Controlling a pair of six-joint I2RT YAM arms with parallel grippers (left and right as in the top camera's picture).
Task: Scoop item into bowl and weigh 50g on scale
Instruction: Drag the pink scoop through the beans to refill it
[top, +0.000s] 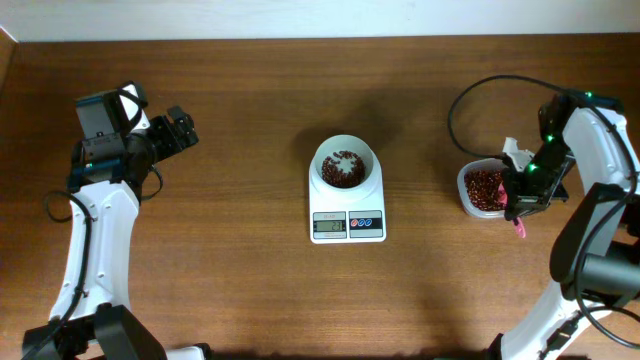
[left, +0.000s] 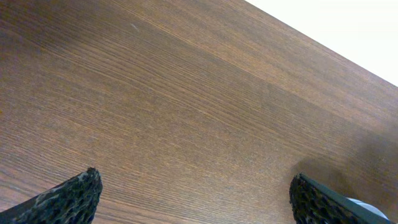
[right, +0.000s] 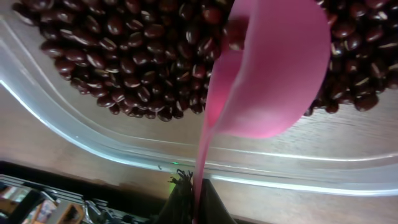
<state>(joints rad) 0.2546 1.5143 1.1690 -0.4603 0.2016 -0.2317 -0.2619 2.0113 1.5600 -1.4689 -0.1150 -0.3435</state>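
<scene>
Right wrist: right pincer (right: 189, 200) clamped on pink scoop (right: 273, 68) amid beans (right: 124, 68) in tub (right: 93, 144); left pincer (left: 196, 199) apart.

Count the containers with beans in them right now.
2. The white bowl sits on the scale mid-table. The clear tub is at the right side, with the pink scoop at its beans. No other container is in view.

The counter (top: 230, 200) is showing warm brown wood grain. The bowl (top: 362, 148) is gleaming white, and the beans (top: 344, 167) are glowing dark red-brown. The scale (top: 376, 200) is looking white, its display (top: 329, 225) grey, its buttons (top: 366, 221) red and blue. The scoop (right: 273, 74) is shining pink over the clear tub (right: 93, 140).
</scene>
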